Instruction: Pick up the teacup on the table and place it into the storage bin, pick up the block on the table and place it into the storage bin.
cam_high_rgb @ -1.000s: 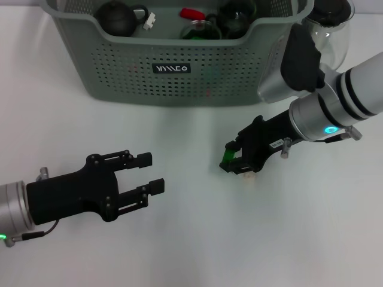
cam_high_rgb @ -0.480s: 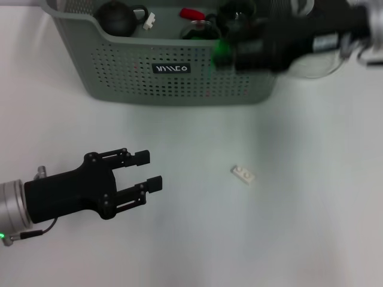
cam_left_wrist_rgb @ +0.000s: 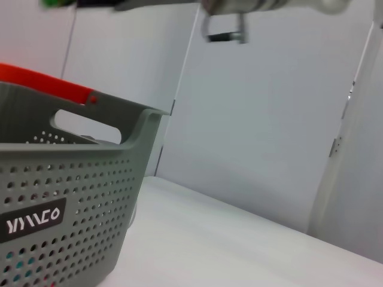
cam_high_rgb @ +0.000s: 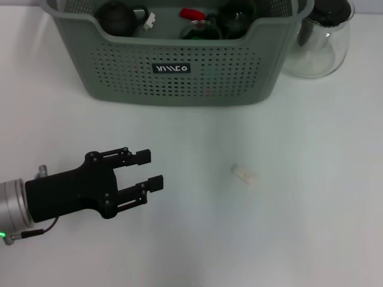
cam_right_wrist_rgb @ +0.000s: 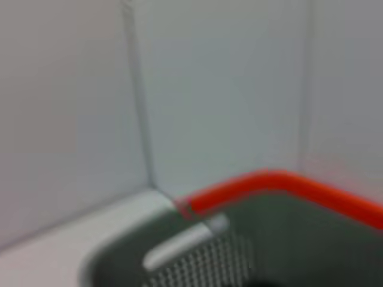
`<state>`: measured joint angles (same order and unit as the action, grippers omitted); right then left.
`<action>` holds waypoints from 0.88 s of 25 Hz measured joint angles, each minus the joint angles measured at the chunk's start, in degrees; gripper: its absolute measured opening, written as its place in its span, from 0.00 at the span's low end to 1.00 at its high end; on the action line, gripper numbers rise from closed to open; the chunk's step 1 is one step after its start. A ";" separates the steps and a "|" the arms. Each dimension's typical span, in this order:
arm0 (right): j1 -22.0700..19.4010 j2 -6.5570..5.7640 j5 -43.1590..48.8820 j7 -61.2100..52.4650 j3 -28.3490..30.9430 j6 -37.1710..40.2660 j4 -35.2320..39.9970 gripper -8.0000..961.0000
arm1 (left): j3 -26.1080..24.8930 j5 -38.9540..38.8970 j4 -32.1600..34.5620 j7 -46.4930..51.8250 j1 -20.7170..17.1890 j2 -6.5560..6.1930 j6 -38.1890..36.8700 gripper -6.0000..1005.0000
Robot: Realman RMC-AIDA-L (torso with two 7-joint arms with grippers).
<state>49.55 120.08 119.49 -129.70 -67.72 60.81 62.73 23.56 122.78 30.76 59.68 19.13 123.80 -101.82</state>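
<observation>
The left gripper [cam_high_rgb: 143, 173] hovers low over the table's [cam_high_rgb: 311, 239] near left part, its two black fingers [cam_high_rgb: 157, 182] spread apart with nothing between them, pointing toward the table's middle. The right gripper is out of the head view; the left wrist view shows part of that arm [cam_left_wrist_rgb: 263, 7] high up, above the bin, with something green at the picture's edge that may be a block it carries. Its fingers are partly closed on something.

The storage bin [cam_high_rgb: 179, 69] stands along the table's far edge, already holding dark round things, and a glass jug [cam_high_rgb: 317, 42] stands just beside its right end. A small white piece [cam_high_rgb: 244, 174] lies alone near the table's middle, well apart from the bin.

The step in hand looks like a drop into the bin by the right arm. It would go best with the gripper well inside the rim, over a free patch, before releasing.
</observation>
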 joint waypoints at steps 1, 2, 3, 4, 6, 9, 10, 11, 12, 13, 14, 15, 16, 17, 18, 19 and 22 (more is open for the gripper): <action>2.68 0.02 3.33 -2.67 -0.83 -2.02 -2.86 0.45 | 0.01 0.00 0.00 0.00 0.04 0.00 0.01 0.57; 5.46 0.02 7.06 -5.09 -1.21 -3.96 -6.25 0.45 | 0.00 0.00 -0.03 0.01 0.10 0.00 0.01 0.57; 8.04 0.06 9.88 -7.03 -1.57 -5.28 -9.24 0.45 | 0.01 0.00 -0.19 0.03 0.14 0.00 0.01 0.57; 11.04 0.08 12.93 -8.67 -1.71 -6.73 -13.23 0.45 | -0.01 0.00 -0.34 0.05 0.19 -0.03 0.02 0.57; 16.47 0.10 17.66 -10.92 -1.84 -9.30 -21.11 0.45 | 0.00 0.00 -0.58 0.06 0.27 -0.02 0.04 0.57; 21.29 0.21 20.94 -11.58 -1.93 -11.98 -28.69 0.45 | -0.01 0.00 -0.61 0.07 0.29 -0.01 0.10 0.57; 21.99 0.25 21.25 -11.60 -1.99 -12.36 -29.82 0.45 | 0.00 0.00 -0.62 0.07 0.24 0.00 0.10 0.57; 22.42 0.26 21.42 -11.59 -2.02 -12.71 -30.60 0.45 | -0.01 0.00 -0.62 0.08 0.19 0.00 0.11 0.57; 22.44 0.27 21.42 -11.54 -2.04 -12.75 -30.89 0.45 | -0.01 0.00 -0.62 0.09 0.14 0.01 0.12 0.57; 22.33 0.27 21.40 -11.38 -2.08 -12.75 -30.99 0.45 | 0.00 0.00 -0.62 0.08 0.10 0.02 0.11 0.57; 22.11 0.27 21.39 -11.20 -2.14 -12.68 -30.97 0.45 | -0.01 0.00 -0.62 0.08 0.06 0.02 0.12 0.57; 21.76 0.27 21.32 -11.05 -2.28 -12.57 -30.70 0.45 | -0.01 0.00 -0.62 0.08 0.05 0.03 0.13 0.57; 21.26 0.27 21.26 -10.95 -2.46 -12.35 -30.30 0.45 | -0.04 0.00 -0.62 0.08 0.02 0.03 0.13 0.57; 20.61 0.25 21.10 -10.95 -2.59 -12.24 -29.51 0.45 | -0.08 0.00 -0.62 0.08 0.01 0.04 0.14 0.57; 19.55 0.26 20.58 -10.93 -2.64 -11.87 -28.02 0.46 | -0.08 0.00 -0.62 0.08 0.01 0.04 0.14 0.57; 18.83 0.24 20.12 -10.91 -2.65 -11.62 -26.91 0.46 | -0.10 0.00 -0.62 0.07 0.01 0.04 0.14 0.57; 13.91 0.20 15.94 -9.89 -2.65 -8.90 -19.17 0.56 | -0.14 0.00 -0.62 0.09 0.06 0.03 0.11 0.57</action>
<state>63.45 120.27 135.43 -139.59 -70.37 51.91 43.56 23.42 122.78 30.14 59.77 19.19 123.83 -101.71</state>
